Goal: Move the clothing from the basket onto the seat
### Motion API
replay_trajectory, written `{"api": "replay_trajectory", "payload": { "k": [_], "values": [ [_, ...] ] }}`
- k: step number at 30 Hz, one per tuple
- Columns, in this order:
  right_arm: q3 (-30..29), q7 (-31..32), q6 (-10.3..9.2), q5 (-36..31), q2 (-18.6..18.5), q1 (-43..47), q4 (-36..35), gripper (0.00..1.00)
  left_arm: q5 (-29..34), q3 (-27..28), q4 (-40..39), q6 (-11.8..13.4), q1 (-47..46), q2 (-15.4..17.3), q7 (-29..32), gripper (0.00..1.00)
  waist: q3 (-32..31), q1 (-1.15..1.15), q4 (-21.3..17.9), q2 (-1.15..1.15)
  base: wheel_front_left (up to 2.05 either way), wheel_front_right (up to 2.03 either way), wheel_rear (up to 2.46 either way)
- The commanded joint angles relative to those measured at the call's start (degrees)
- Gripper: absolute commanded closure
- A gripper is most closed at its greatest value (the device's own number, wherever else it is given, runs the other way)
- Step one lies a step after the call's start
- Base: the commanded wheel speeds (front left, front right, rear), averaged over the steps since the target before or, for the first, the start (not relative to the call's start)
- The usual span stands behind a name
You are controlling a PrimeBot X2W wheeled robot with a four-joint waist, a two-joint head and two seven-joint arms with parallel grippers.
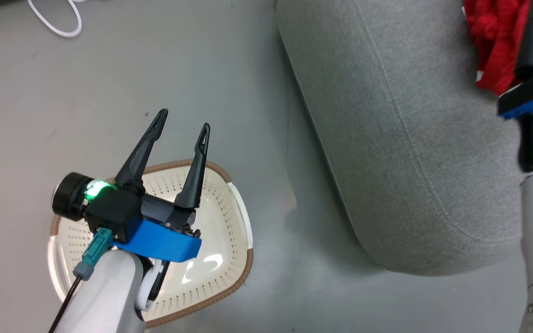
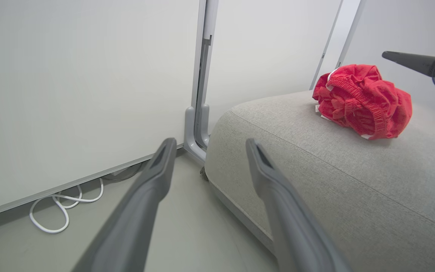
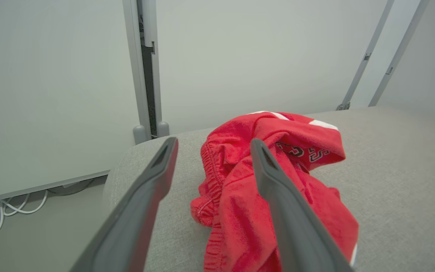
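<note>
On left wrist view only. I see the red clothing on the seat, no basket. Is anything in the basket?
Observer: In the head view the basket has bare white plastic wherever its inside is visible. The left gripper, fingers open, hangs over it, and that arm hides part of the floor.
Operator: Right fingers open, or shut on the cloth?
Observer: Open. In the right wrist view the right gripper has its fingers spread over the clothing, which lies loose on the seat, not pinched.
</note>
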Motion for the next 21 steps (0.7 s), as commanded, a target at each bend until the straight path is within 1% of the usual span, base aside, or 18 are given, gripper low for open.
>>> {"api": "replay_trajectory", "payload": {
  "k": [1, 7, 13, 17, 21],
  "values": [
    [0.4, -0.2, 0.01, 0.6, 0.5, 1.2, -0.5, 0.0, -0.2, 0.3, 0.2, 0.1, 0.6, -0.2, -0.2, 0.0, -2.8, 0.01, 0.7, 0.0, 0.0, 0.0, 0.0],
    [5.3, -0.2, 0.01, 2.6, 1.9, 9.7, -5.8, 0.0, -0.9, 3.1, 0.6, 0.2, 5.0, -2.8, -0.3, 0.0, -8.9, 0.01, 2.1, 0.0, 0.0, 0.0, 0.0],
    [8.9, 1.4, 0.01, 0.1, 2.2, 18.0, -10.6, 0.0, -0.3, 5.8, 1.0, -0.4, 8.8, -4.7, -0.3, 0.0, -13.5, 0.01, 3.9, 0.0, 0.0, 0.0, 0.0],
    [9.5, 2.7, 0.01, -1.6, 2.9, 22.9, -14.1, 0.0, 0.0, 8.0, 1.6, -0.8, 11.4, -5.8, -0.2, 0.0, -16.1, 0.01, 5.1, 0.0, 0.0, 0.0, 0.0],
    [8.5, 4.3, 0.01, -2.8, 4.0, 27.2, -18.0, 0.0, 0.4, 10.2, 2.5, -0.7, 13.8, -6.8, -0.2, 0.0, -18.4, 0.01, 6.4, 0.0, 0.0, 0.0, 0.0]
  ]
}}
